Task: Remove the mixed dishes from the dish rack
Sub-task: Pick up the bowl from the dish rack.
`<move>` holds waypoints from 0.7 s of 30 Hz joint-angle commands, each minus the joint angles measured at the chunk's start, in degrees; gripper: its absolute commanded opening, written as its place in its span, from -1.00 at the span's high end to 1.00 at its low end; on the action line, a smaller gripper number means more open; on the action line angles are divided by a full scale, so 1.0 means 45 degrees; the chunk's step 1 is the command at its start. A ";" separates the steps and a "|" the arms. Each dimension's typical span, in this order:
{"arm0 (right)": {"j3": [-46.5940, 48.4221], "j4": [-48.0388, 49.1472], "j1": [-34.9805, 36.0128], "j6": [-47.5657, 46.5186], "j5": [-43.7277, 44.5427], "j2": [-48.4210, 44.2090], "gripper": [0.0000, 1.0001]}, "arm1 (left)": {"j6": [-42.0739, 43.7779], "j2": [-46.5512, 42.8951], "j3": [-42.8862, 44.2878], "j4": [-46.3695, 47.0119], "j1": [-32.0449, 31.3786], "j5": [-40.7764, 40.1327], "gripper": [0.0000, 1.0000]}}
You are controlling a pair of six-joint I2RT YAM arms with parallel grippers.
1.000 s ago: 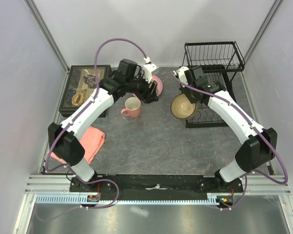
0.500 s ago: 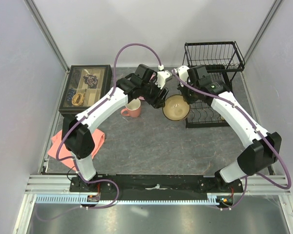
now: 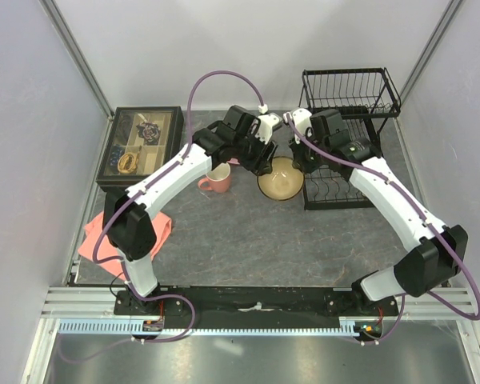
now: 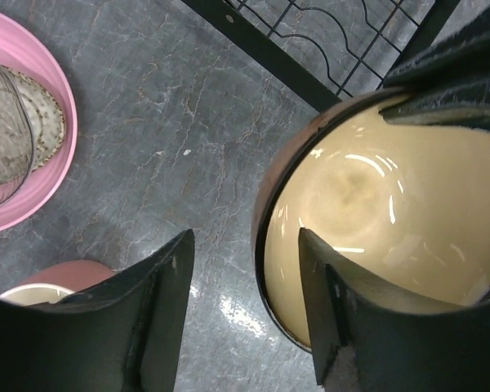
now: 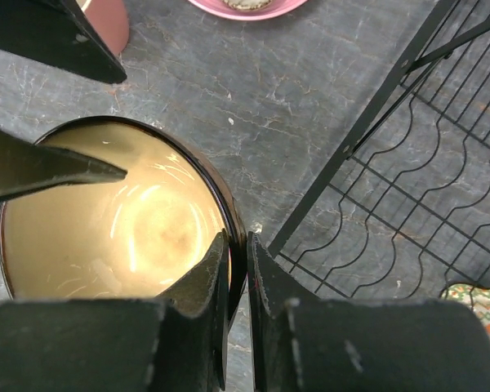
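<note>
Reaching inward, right pincer pinches bowl rim; left pincer straddles it, agape.

A dark grey tabletop with pale veins fills the middle of the top view. Plain pale walls close three sides, and a metal rail crosses the bottom.

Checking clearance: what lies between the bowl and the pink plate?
Only bare grey tabletop separates the bowl and pink plate; the left wrist view shows it.
</note>
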 commanded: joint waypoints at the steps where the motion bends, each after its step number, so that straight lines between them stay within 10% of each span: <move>1: -0.0091 0.1666 0.0022 0.0545 -0.0436 -0.0987 1.00 | -0.0449 0.0251 0.0055 0.0530 -0.0102 -0.0195 -0.11; 15: -0.0267 0.1862 -0.0016 0.0682 -0.0572 -0.1262 1.00 | -0.0449 0.0271 -0.0532 0.0686 -0.0161 0.0254 0.52; 18: -0.0384 0.1862 -0.0036 0.0565 -0.0572 -0.1359 1.00 | -0.0449 0.0290 -0.0571 0.0667 -0.0161 0.0294 0.91; 21: -0.0540 0.1882 -0.0017 0.0428 -0.0514 -0.1457 0.76 | -0.0429 0.0290 -0.0610 0.0686 -0.0161 0.0255 0.97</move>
